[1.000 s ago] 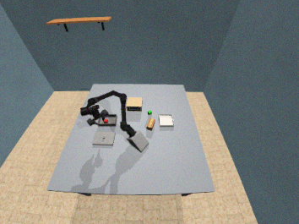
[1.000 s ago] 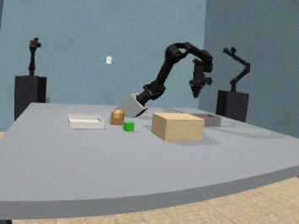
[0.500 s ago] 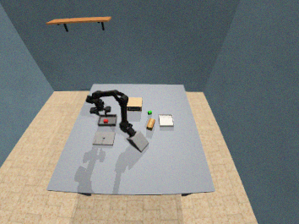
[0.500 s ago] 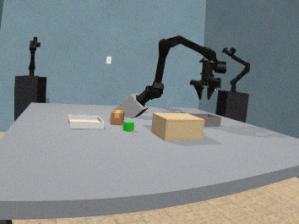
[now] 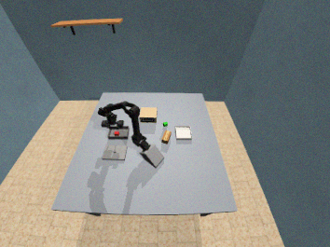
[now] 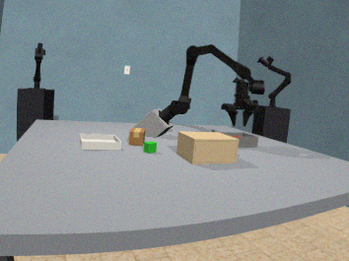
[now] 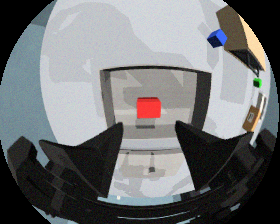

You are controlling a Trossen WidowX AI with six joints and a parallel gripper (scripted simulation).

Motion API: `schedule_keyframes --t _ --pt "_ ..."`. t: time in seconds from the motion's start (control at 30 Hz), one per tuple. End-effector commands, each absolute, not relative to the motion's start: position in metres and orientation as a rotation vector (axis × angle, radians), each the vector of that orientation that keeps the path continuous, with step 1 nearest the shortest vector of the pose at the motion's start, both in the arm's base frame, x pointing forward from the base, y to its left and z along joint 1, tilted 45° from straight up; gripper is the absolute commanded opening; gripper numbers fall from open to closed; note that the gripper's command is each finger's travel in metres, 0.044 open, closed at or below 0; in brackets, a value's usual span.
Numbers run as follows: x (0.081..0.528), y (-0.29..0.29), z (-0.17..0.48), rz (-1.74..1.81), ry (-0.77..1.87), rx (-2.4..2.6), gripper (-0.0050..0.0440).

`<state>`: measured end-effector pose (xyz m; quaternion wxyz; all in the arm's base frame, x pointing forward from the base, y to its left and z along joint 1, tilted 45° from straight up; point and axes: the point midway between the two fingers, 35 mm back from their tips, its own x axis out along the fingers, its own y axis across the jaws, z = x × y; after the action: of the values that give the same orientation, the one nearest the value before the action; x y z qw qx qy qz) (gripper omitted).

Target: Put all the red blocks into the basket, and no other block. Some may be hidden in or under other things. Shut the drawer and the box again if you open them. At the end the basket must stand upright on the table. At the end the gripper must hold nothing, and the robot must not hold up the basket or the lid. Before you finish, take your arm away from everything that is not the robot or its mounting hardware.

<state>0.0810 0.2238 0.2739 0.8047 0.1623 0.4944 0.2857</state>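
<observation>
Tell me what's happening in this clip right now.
The arm's gripper hangs, jaws open and empty, over an open grey box with a red block inside. The box's lid lies on the table beside it. A green block and a white tray sit farther off.
</observation>
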Motion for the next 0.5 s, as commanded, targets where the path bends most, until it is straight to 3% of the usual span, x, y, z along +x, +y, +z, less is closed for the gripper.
schedule_keyframes --t 0.0,0.47 --pt "0.092 0.242 0.249 0.606 1.066 0.334 0.0291" --pt "0.1 0.256 0.232 0.606 1.066 0.334 0.0291"
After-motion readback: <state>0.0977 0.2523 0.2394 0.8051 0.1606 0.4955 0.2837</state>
